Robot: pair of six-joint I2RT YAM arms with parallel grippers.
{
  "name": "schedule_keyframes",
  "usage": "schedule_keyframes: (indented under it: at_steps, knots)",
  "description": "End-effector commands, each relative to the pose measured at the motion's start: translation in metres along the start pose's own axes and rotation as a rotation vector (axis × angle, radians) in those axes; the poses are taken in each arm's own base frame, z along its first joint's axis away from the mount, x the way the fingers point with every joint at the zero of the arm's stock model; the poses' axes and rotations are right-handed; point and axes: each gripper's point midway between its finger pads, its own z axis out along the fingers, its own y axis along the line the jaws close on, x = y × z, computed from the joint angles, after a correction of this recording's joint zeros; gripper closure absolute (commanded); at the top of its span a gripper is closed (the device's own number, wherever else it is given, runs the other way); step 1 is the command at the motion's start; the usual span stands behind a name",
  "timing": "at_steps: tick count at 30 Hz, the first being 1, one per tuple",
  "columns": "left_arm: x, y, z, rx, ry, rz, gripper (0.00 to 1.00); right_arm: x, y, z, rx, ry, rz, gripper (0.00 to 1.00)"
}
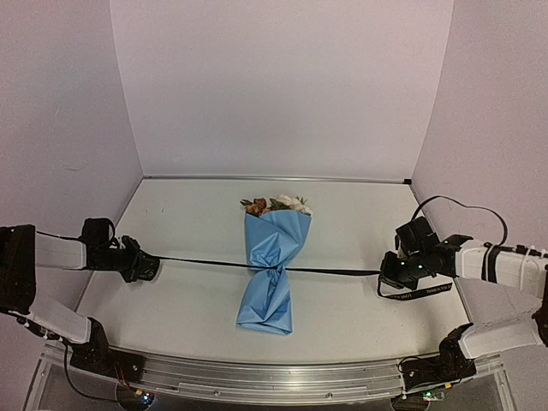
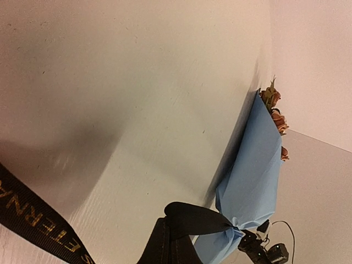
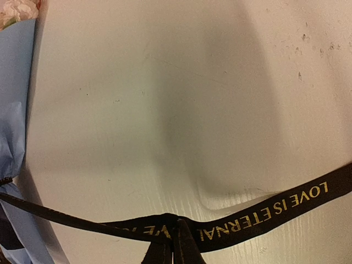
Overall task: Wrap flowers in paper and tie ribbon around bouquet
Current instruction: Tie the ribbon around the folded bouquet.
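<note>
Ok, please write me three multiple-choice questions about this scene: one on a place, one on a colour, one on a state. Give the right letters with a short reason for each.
1. Where does the ribbon go around the bouquet?
A. At the end with the blooms.
B. At its pinched waist.
C. Nowhere; it lies beside it.

2. What colour are the letters on the ribbon?
A. Gold.
B. Red.
C. Green.

3. How do the left gripper and the right gripper stand?
A. Both open.
B. Only the left one holds the ribbon.
C. Both shut on the ribbon.

Answers:
1 B: the bouquet is squeezed narrow just where the ribbon crosses it.
2 A: the right wrist view shows gold words on the black strap.
3 C: the ribbon runs taut from each gripper to the bouquet.
</note>
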Motion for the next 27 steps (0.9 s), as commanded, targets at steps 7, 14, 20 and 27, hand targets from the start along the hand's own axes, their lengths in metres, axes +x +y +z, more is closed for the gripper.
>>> schedule_keyframes:
  at_steps: [7, 14, 20, 27]
  knots:
    - [-0.062, 0.006, -0.059, -0.145, -0.419, 0.045, 1.0, 0.031, -0.113, -0.036, 0.429, -0.01, -0.051, 1.0]
    - [-0.011, -0.067, -0.038, -0.048, -0.255, 0.409, 1.0, 0.039, -0.092, -0.03, 0.421, 0.094, -0.2, 1.0]
    - [0.034, -0.113, -0.032, 0.053, -0.109, 0.654, 1.0, 0.037, -0.064, -0.029, 0.304, 0.1, -0.269, 0.79]
    - [0.097, -0.173, -0.024, 0.224, 0.086, 0.926, 1.0, 0.027, 0.014, -0.051, 0.041, 0.047, -0.476, 0.49]
